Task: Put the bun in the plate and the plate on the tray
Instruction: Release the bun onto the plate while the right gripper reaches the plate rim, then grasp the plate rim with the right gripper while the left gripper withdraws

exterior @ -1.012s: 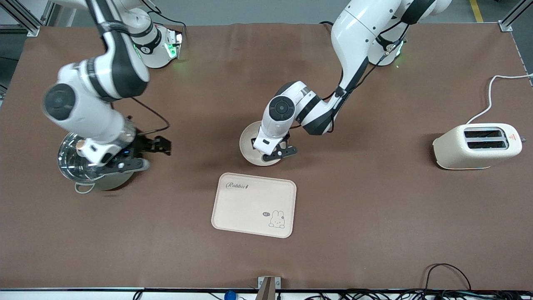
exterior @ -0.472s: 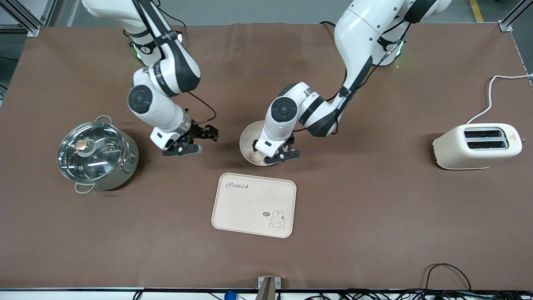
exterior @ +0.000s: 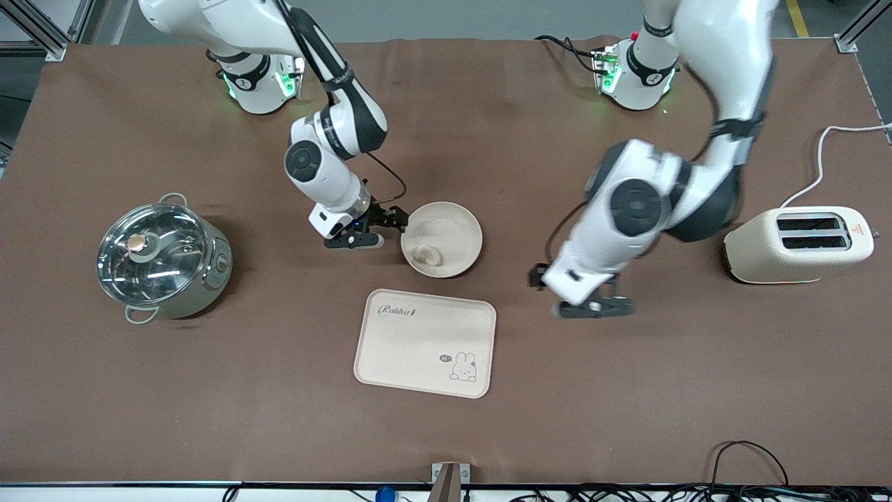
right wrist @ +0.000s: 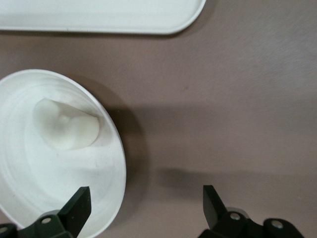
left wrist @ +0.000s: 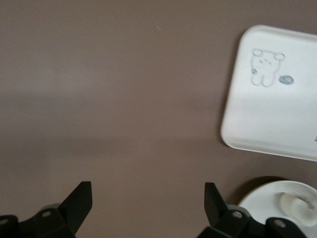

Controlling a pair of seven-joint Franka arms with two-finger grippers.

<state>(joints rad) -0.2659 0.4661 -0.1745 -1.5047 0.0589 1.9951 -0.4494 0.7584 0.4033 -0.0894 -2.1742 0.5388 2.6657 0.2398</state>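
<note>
The bun (exterior: 426, 255) lies in the round cream plate (exterior: 453, 230), on the side nearer the front camera. The plate stands on the brown table, just farther from the camera than the Rabbit tray (exterior: 425, 343). My right gripper (exterior: 380, 229) is open and empty, low at the plate's rim on the right arm's side. In the right wrist view the gripper (right wrist: 144, 198) has one finger over the plate's (right wrist: 29, 188) rim, with the bun (right wrist: 67, 130) and tray (right wrist: 99, 15) ahead. My left gripper (exterior: 584, 298) is open and empty over bare table toward the left arm's end. In its wrist view the gripper (left wrist: 146, 196) sees the tray (left wrist: 277, 114) and plate (left wrist: 262, 203).
A steel pot with a glass lid (exterior: 160, 254) stands toward the right arm's end. A cream toaster (exterior: 798, 244) with a white cable (exterior: 822, 160) stands toward the left arm's end.
My left gripper has let go of the bun in the plate and swung away toward the left arm's end. My right gripper has moved from the pot to the plate's rim.
</note>
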